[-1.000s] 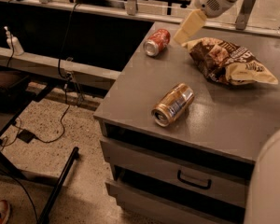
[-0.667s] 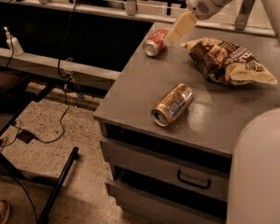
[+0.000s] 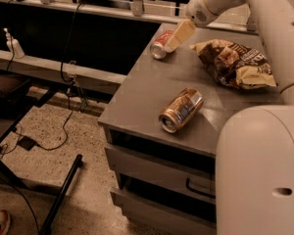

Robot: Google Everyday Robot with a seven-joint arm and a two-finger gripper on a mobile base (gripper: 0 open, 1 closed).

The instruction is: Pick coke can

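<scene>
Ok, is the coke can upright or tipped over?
Tipped: coke can lies on its side, silver end toward the camera; claw beside it.

Views: one camera only, so no second view shares anything with it.
Vantage: high up, looking steeply down on the grey surface [image 3: 152, 82].
Facing: across the surface toward its far edge, with floor [image 3: 63, 146] at left.
Nearness: the robot's white arm [image 3: 269, 28] fills the right side, closest to the lens.
Hand: the hand [image 3: 179, 35] sits top centre, just beside the coke can [image 3: 160, 45].
</scene>
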